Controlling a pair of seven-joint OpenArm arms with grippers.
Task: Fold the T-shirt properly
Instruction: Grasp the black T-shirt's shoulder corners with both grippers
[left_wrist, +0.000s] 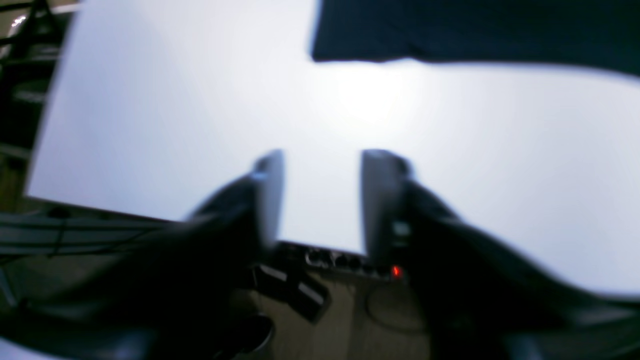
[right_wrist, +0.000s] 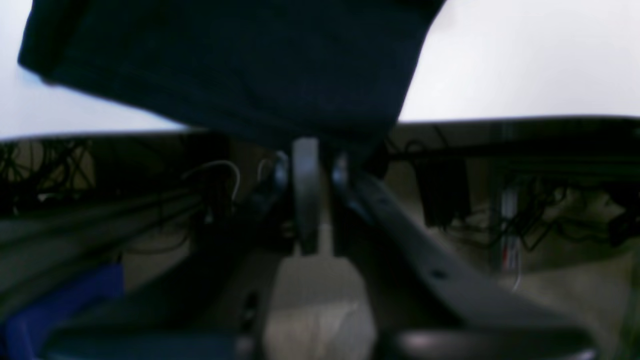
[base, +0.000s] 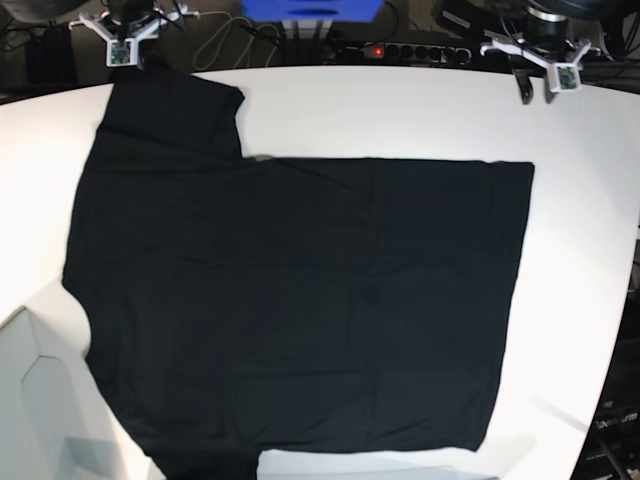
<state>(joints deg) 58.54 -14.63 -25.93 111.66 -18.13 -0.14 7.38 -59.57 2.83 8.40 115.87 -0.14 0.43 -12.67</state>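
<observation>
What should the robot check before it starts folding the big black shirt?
1. T-shirt spread flat on the table, no bunching: ok.
2. Left fingers apart, nothing between them: ok.
3. Left fingers clear of the cloth, over bare table: ok.
4. Right fingers right at the sleeve edge: no, still well above it.
5. Right fingers pinching the cloth: cannot tell, too blurred.

The white table (base: 400, 110) carries one black T-shirt (base: 300, 300), spread flat over most of its top.
</observation>
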